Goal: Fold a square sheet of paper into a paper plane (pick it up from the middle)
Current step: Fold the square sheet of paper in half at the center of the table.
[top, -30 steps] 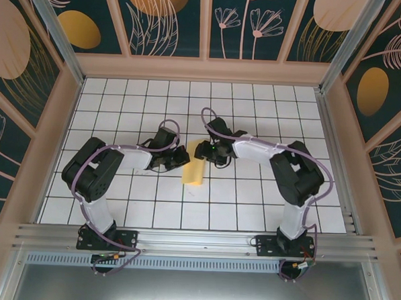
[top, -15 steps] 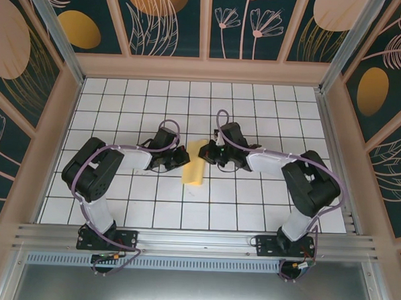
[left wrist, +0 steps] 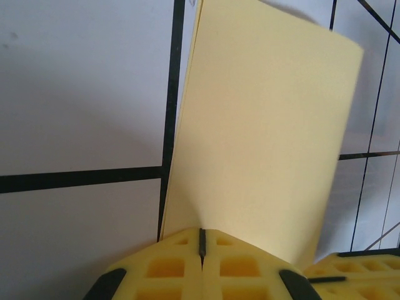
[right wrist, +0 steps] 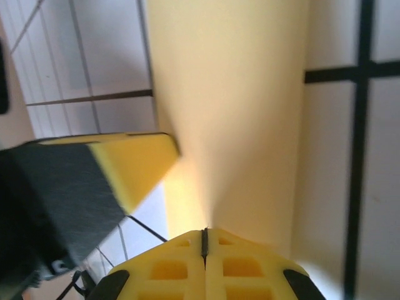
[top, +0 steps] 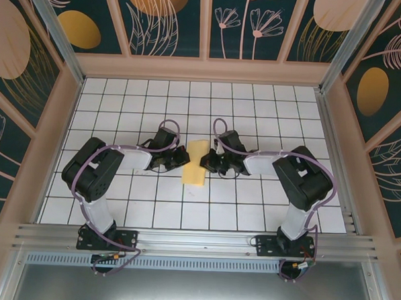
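Paper [left wrist: 262,125] is pinched by left end effector [left wrist: 201,237], right end effector [right wrist: 204,237].

This is looking like a robotics lab test cell: a white grid table [top: 116,213] is sitting boxed in by floral panels [top: 167,20] from 9 through 3 o'clock, and a left arm [top: 95,175] and right arm [top: 300,182] are standing bolted to an aluminium rail [top: 195,242] at 6 o'clock.

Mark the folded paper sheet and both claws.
folded paper sheet [top: 195,166], top view, middle of its upper face.
left claw [left wrist: 201,240], left wrist view, seam between its shut fingertips.
right claw [right wrist: 204,239], right wrist view, seam between its shut fingertips.
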Controlling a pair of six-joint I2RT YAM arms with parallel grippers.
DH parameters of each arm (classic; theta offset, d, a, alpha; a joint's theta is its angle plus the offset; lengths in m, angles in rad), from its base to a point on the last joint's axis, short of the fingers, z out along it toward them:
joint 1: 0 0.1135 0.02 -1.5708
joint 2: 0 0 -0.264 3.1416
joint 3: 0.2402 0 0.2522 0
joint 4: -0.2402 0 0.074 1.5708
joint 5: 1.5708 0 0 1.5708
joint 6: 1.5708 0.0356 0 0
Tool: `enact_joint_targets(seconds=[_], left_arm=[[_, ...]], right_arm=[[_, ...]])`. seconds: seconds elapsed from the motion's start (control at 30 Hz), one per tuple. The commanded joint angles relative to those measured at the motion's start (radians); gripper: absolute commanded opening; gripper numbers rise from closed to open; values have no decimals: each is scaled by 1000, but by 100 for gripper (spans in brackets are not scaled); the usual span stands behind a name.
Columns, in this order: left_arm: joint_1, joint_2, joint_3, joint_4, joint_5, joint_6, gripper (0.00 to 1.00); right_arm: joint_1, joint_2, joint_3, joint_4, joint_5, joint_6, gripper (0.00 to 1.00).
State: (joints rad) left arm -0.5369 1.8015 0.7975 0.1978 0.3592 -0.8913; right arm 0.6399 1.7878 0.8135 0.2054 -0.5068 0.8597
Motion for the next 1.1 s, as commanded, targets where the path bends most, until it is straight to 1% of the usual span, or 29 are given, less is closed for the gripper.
enact_joint_targets(seconds=[0.0,0.3,0.43,0.53,0.6,0.97,1.07], left_arm=[[-8,47,-27,-64,-26,26,0],[-8,50,-29,-69,-28,28,0],[-8,45,-30,-70,-28,27,0],[-8,38,-34,-76,-32,29,0],[-8,36,-33,-75,-32,28,0],[-9,36,-34,-75,-28,32,0],[-8,37,-34,-75,-29,31,0]], right_arm=[[-13,13,-42,37,-12,-36,0],[-22,27,-108,66,3,-47,0],[-22,-33,-96,77,-9,-47,0],[-18,-93,-93,122,-43,-43,0],[-15,-101,-99,159,-82,-27,0],[5,-31,-187,230,-93,4,0],[10,-25,-196,186,-59,-11,0]])
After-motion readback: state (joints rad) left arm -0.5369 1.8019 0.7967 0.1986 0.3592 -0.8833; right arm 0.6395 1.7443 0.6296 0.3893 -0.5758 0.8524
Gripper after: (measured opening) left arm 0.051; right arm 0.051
